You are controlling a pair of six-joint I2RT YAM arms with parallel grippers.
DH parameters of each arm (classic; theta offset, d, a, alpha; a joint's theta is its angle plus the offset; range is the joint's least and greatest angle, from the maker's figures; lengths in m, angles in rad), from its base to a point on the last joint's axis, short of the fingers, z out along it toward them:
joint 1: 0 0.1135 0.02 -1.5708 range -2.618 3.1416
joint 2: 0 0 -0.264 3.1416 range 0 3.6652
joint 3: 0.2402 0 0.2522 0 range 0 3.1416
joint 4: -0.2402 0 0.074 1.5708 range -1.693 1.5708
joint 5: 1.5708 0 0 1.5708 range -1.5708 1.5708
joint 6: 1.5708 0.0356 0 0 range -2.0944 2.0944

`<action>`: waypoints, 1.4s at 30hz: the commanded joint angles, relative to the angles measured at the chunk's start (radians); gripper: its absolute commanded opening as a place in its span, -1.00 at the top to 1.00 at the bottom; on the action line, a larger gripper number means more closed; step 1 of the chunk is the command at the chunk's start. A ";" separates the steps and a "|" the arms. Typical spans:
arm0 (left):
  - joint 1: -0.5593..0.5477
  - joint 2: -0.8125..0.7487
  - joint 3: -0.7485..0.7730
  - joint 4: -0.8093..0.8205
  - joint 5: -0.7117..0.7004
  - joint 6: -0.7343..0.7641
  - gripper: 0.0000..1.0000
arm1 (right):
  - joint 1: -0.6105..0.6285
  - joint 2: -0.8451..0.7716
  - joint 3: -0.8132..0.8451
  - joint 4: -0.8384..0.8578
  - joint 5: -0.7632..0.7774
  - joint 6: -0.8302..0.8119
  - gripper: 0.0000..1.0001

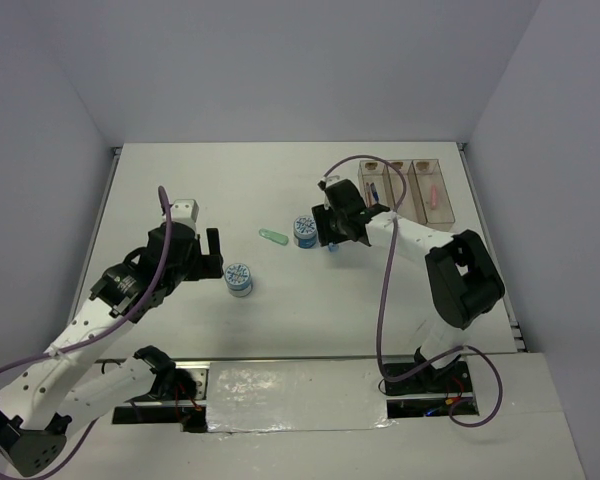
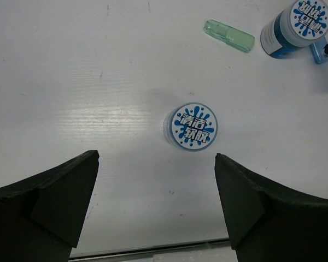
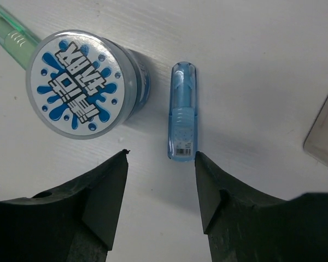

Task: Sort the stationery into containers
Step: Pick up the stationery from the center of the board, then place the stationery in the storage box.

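Translucent blue plastic, oblong and flat, the blue clip (image 3: pixel 182 112) is lying on the white table (image 1: pixel 230 190) just right of centre, a small barcode label showing at the end nearest the fingers. Just beside it a lidded jar (image 3: pixel 79 82) is standing upright, blue splashes on its white face, and the green clip (image 3: pixel 8 30) is lying on that jar's other side. The clear tray (image 1: pixel 408 195) is sitting at the far right, a red pen (image 1: pixel 372 190) and a pink clip (image 1: pixel 435 195) inside separate compartments. The right gripper (image 3: pixel 161 155) is hanging open over the blue clip's labelled end, fingers either side, gripping nothing. A second lidded jar (image 2: pixel 192 126) is standing alone ahead of the left gripper (image 2: pixel 156 158), whose fingers are spread wide and empty.
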 commanded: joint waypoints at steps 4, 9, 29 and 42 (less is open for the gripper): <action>-0.003 0.006 -0.001 0.038 0.013 0.003 -0.99 | -0.005 0.094 0.089 0.012 0.102 -0.048 -0.24; -0.003 0.013 0.000 0.035 0.011 0.003 -0.99 | -0.020 0.198 0.144 -0.013 0.060 -0.051 -0.24; -0.003 -0.011 -0.003 0.043 0.027 0.009 -0.98 | -0.164 -0.180 0.023 0.145 0.005 -0.159 1.00; -0.004 -0.037 -0.009 0.060 0.068 0.022 -0.99 | -0.425 0.220 0.497 -0.071 0.569 -0.489 1.00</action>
